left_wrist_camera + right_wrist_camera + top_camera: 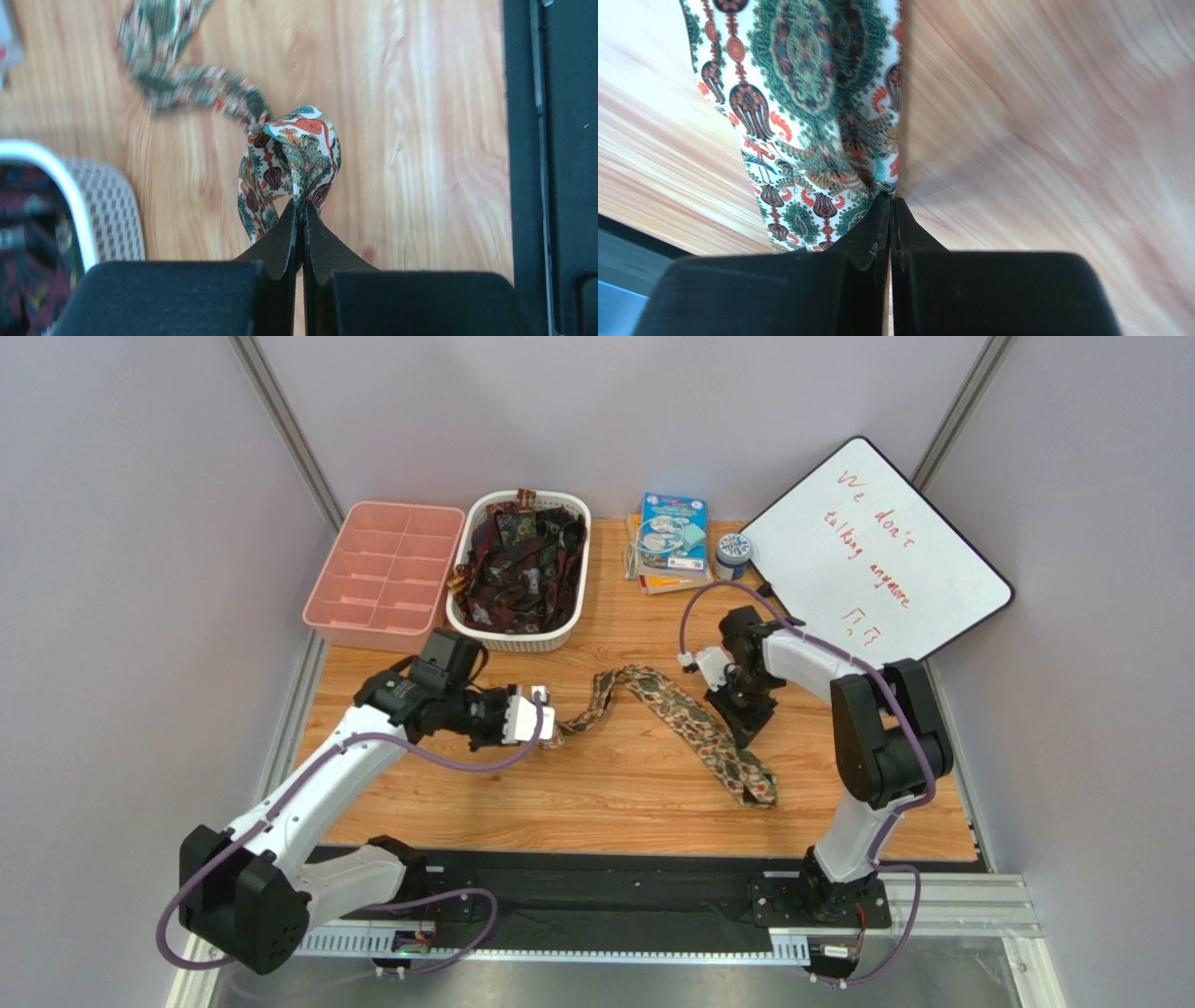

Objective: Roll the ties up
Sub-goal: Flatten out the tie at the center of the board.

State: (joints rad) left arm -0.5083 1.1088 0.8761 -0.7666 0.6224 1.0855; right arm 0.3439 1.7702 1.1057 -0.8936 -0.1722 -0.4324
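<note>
From above, the left arm reaches from its base at the near left corner up and inward. The left gripper (550, 718) is raised above the tabletop (617, 798) and clamped on the narrow end of the green-and-tan tie (673, 703). The right arm folds at a high elbow and bends back toward the centre, with the right gripper (732, 711) pointing down onto the tie's middle stretch. Its fingertips are hidden under the wrist. One tie lies out on the wood, snaking from the left gripper to its wide end near the front. The dark ties (522, 567) are heaped in a white basket (578, 595), too tangled to count. One pink compartment tray (382, 574), one whiteboard (877, 567), one round lidded tub and a stack of booklets (671, 539) stand at the back.

In the left wrist view, the left gripper (302, 207) is pressed closed on a folded loop of the tie (298, 154). The rest of the fabric trails off blurred, and the basket (105, 203) is cut off at the left.

In the right wrist view, the right gripper (891, 203) is pinched closed where the tie (808, 105) puckers at its tips. The tie runs out of the frame at the top.
</note>
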